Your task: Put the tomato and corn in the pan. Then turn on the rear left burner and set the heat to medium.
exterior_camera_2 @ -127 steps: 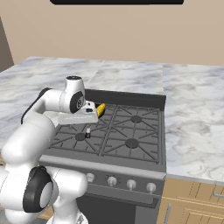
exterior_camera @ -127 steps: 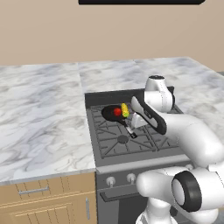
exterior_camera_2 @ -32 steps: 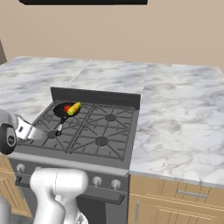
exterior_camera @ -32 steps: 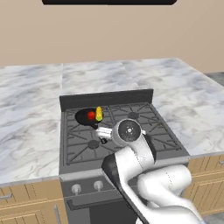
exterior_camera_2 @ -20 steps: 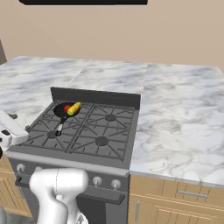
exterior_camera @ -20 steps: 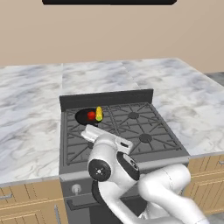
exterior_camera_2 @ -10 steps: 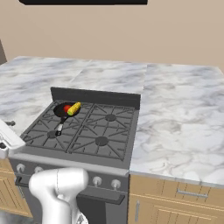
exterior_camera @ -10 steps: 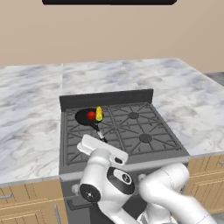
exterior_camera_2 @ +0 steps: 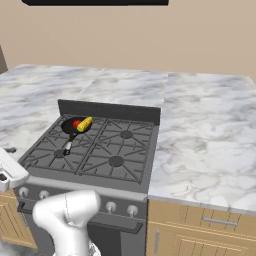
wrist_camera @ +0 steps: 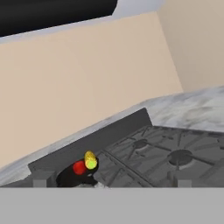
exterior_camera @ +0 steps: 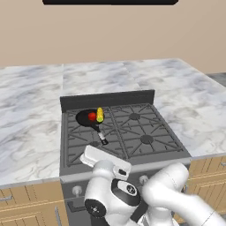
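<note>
The gripper (wrist_camera: 109, 183) sits low at the stove's front edge; its two fingertips (wrist_camera: 43, 178) are wide apart, gripping nothing. Beyond, on the rear left burner, the pan (exterior_camera: 89, 118) holds the tomato (exterior_camera: 92, 116) touching the corn (exterior_camera: 100, 114). The side views show the pan's handle pointing forward.

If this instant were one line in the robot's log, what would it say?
tomato: in pan | corn: in pan | pan: on rear left burner | gripper: low at stove front, state unclear | next: burner knob, probably
</note>
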